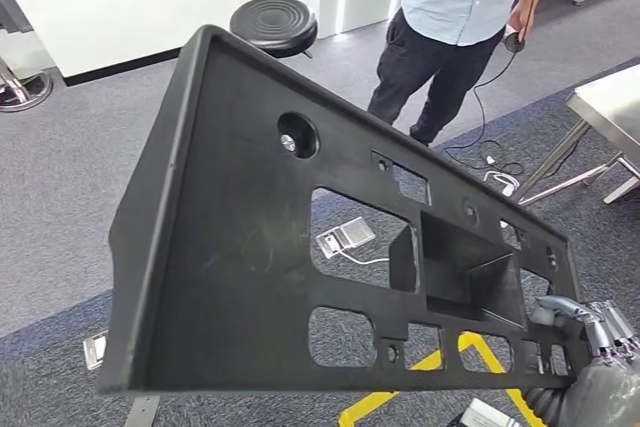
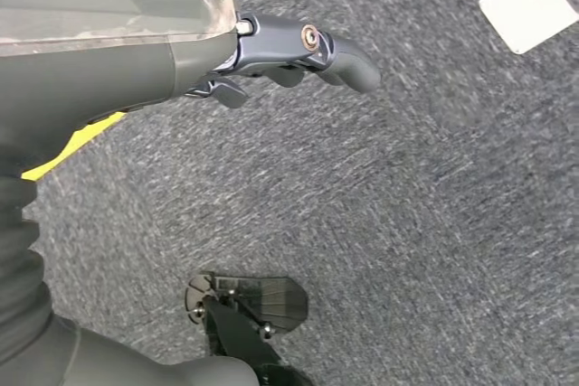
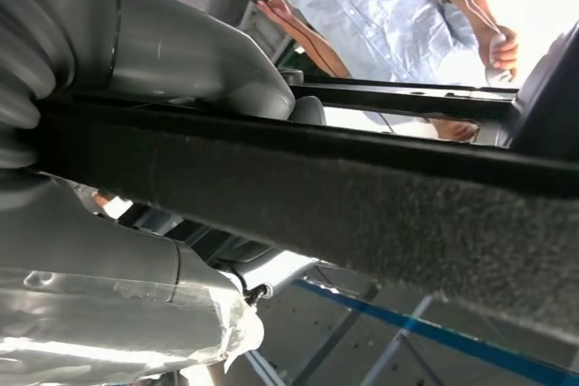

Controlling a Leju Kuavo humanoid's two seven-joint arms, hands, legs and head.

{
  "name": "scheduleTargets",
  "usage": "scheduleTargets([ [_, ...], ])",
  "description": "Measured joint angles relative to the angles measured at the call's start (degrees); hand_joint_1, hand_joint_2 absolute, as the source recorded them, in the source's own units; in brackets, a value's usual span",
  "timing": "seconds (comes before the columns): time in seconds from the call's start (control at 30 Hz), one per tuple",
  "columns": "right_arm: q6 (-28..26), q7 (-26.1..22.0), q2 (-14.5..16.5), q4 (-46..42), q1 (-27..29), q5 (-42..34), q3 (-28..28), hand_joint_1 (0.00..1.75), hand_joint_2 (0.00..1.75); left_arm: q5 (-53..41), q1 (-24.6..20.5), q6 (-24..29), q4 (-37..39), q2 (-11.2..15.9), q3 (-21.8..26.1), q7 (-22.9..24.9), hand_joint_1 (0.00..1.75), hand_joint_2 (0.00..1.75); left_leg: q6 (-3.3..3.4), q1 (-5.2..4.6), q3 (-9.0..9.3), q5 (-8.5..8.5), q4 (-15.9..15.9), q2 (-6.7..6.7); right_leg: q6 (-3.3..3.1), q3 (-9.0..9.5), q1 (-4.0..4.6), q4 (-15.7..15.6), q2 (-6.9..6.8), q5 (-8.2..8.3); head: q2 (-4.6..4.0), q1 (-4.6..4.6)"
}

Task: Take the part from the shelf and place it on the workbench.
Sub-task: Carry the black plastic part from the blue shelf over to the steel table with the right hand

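Observation:
A large black plastic panel (image 1: 249, 247) with several cut-outs and a round hole is raised in front of me and tilted, covering most of the head view. My right hand (image 1: 596, 332) grips its lower right corner. In the right wrist view the panel's thick edge (image 3: 341, 196) runs between the thumb and fingers of that hand (image 3: 171, 51). My left hand (image 2: 273, 42) hangs over grey carpet with its fingers apart and nothing in it.
A person in a light blue shirt (image 1: 453, 7) stands ahead on the right, holding a corded device. A black stool (image 1: 273, 24) is behind the panel. A metal workbench (image 1: 611, 107) is at the far right. Cables (image 1: 490, 162) and yellow floor tape (image 1: 423, 367) lie on the carpet.

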Motion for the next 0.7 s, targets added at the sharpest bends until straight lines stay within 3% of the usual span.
scheduleTargets([
  [0.07,-0.01,0.0,-0.02,0.0,-0.2,-0.01,-0.03,1.75,1.75,-0.14,0.12,-0.01,0.0,-0.02,0.01,-0.01,0.0,1.75,0.46,-0.03,0.28,-0.13,-0.21,1.08,0.53,-2.84,0.03,5.85,-3.12,-2.91,0.0,0.2],
  [0.13,0.0,0.02,-0.03,0.01,-0.3,-0.01,-0.08,1.75,1.75,-0.19,0.32,-0.02,0.0,0.02,0.02,-0.01,0.0,1.75,0.62,-0.14,0.5,-0.42,-0.22,2.32,0.81,-6.72,-0.16,12.87,-4.26,-5.26,0.01,0.23],
  [0.17,0.01,0.04,-0.04,0.02,-0.28,-0.01,-0.13,1.75,1.75,-0.2,0.35,-0.02,0.0,0.03,0.02,-0.01,0.0,1.75,0.6,-0.19,0.67,-0.62,-0.22,2.86,0.84,-7.68,-0.23,14.27,-4.42,-5.08,0.01,0.24],
  [0.2,0.01,0.07,-0.04,0.02,-0.27,-0.01,-0.16,1.75,1.75,-0.2,0.33,-0.03,0.0,0.04,0.02,-0.01,0.0,1.75,0.53,-0.23,0.93,-0.85,-0.22,3.3,0.79,-7.48,-0.26,13.34,-4.53,-3.8,0.01,0.24],
  [0.3,0.0,0.32,-0.05,-0.04,-0.33,-0.15,-0.21,1.75,1.75,-0.22,0.25,-0.07,0.0,0.03,0.02,-0.01,0.0,1.75,0.09,-0.36,2.16,-1.7,-0.38,4.29,-0.05,-2.48,0.13,2.64,-5.88,1.85,0.01,0.21],
  [0.37,0.0,0.65,-0.06,-0.17,-0.41,-0.26,-0.25,1.75,1.75,-0.24,0.23,-0.1,0.0,0.01,0.02,-0.01,0.0,1.75,-0.41,-0.43,2.59,-2.0,-0.63,4.82,-0.82,-0.84,0.67,-0.85,-6.66,2.5,0.01,0.18],
  [0.43,-0.01,0.8,-0.07,-0.36,-0.39,-0.33,-0.36,1.75,1.75,-0.25,0.17,-0.14,0.0,-0.08,0.02,0.01,0.0,1.75,-1.01,-0.43,2.96,-2.08,-1.1,5.48,-1.33,-0.67,0.91,-1.53,-6.09,2.31,0.01,0.17],
  [0.5,-0.03,0.81,-0.05,-0.59,-0.36,-0.36,-0.45,1.75,1.75,-0.27,-0.01,-0.16,0.0,-0.16,0.02,-0.01,0.0,1.75,-1.44,-0.36,3.15,-3.0,-0.45,5.1,-1.84,0.14,0.7,-2.66,-5.45,2.54,-0.01,0.07],
  [0.57,-0.03,0.81,-0.03,-0.75,-0.48,-0.38,-0.45,1.75,1.75,-0.28,-0.13,-0.15,0.0,-0.17,0.03,-0.01,0.0,1.75,-1.52,-0.34,1.04,-5.6,4.35,3.6,-2.36,0.94,0.43,-3.5,-4.88,2.71,-0.01,-0.07],
  [0.63,-0.01,0.82,-0.03,-0.74,-0.58,-0.41,-0.45,1.75,1.75,-0.28,0.08,-0.12,0.0,-0.16,0.05,0.03,0.0,1.75,-1.52,-0.39,-3.09,-8.11,11.57,2.73,-2.68,1.14,0.51,-3.5,-4.06,2.52,0.0,-0.12],
  [0.67,-0.01,0.82,-0.03,-0.72,-0.57,-0.43,-0.46,1.75,1.75,-0.28,0.22,-0.1,0.0,-0.15,0.05,0.04,0.0,1.75,-1.52,-0.42,-4.5,-8.05,13.44,2.61,-2.74,1.26,0.58,-3.43,-3.54,2.36,0.01,-0.12],
  [0.7,0.0,0.83,-0.03,-0.7,-0.56,-0.44,-0.48,1.75,1.75,-0.29,0.33,-0.08,0.0,-0.14,0.06,0.05,0.0,1.75,-1.48,-0.46,-5.05,-6.96,13.48,2.53,-2.74,1.44,0.62,-3.33,-3.01,2.17,0.0,-0.12],
])
